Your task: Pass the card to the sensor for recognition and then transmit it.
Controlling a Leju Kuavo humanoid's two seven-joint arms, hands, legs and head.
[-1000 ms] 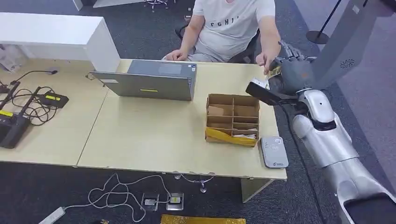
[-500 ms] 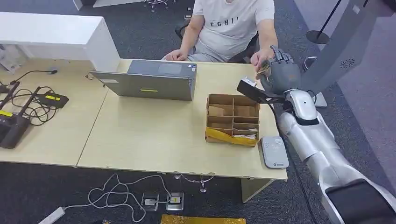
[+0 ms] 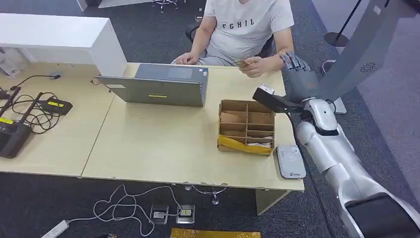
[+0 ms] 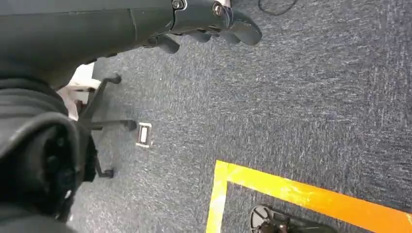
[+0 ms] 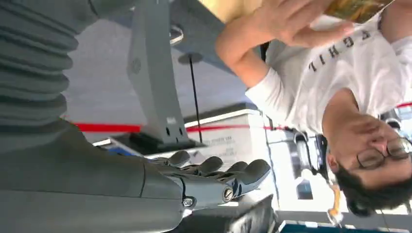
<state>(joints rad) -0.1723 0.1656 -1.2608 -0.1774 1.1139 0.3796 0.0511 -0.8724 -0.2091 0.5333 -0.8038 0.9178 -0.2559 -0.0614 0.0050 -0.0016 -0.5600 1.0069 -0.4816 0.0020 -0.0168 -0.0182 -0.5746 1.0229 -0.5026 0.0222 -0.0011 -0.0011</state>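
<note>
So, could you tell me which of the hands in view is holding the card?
The person's hand over the table's far edge holds the card; the robot's right hand beside it holds nothing, fingers apart.

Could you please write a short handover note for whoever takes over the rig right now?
Right hand: raised past the far right corner of the table, fingers apart, holding nothing.
Left hand: hanging beside the body over the carpet, fingers open, holding nothing.
Card: in the person's hand, above the table's far edge.
Card reader: flat on the table's near right corner, beside the cardboard divider box.
Done: the card is with the person, so the handover looks complete. The scan cannot be confirmed from these views.
Left: probably just bring the right arm back to rest.
</note>
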